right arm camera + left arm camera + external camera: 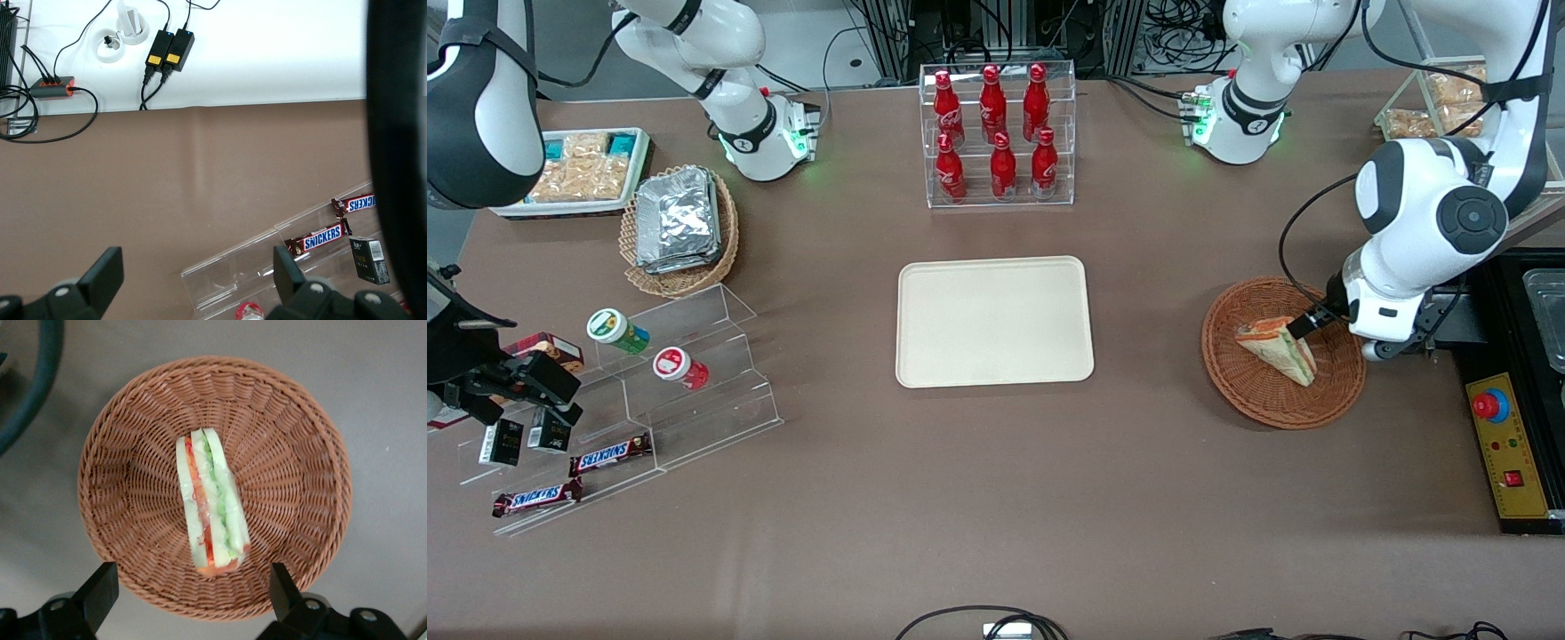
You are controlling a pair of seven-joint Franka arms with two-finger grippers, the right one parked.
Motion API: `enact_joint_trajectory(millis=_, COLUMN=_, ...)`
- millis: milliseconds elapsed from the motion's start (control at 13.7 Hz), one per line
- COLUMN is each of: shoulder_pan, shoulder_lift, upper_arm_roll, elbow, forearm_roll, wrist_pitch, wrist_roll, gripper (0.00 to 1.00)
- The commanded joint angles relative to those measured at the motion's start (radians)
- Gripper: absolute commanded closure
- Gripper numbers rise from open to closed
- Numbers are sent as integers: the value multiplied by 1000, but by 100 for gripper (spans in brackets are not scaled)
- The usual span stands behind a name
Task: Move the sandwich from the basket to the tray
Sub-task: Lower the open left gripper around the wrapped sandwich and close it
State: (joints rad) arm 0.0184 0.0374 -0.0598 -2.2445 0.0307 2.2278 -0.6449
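Note:
The sandwich, a white-bread wedge with green and orange-red filling, lies in the round reddish-brown wicker basket toward the working arm's end of the table. My gripper hovers high above the basket, over the sandwich's wide end. It is open, with its black fingers spread wider than the sandwich and nothing between them. The cream-beige tray lies flat and bare in the middle of the table, apart from the basket.
A clear rack of red bottles stands farther from the camera than the tray. A tan basket of foil packs, a white snack tray and a clear stepped stand sit toward the parked arm's end. A yellow control box lies beside the basket.

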Motion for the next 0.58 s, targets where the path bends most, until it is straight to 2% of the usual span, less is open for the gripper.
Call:
enact_joint_trajectory(millis=0, shoulder_pan=-12, shoulder_lift=24, upper_arm_roll=11, elbow=-53, forearm_roll=15, wrist_pitch=113, wrist_roll=-94, gripper=0)
enact_joint_trajectory(millis=511, shoulder_pan=-12, shoulder_lift=84, upper_arm_roll=11, elbow=-145, forearm_roll=21, wrist_pitch=286, wrist_roll=-165, gripper=0)
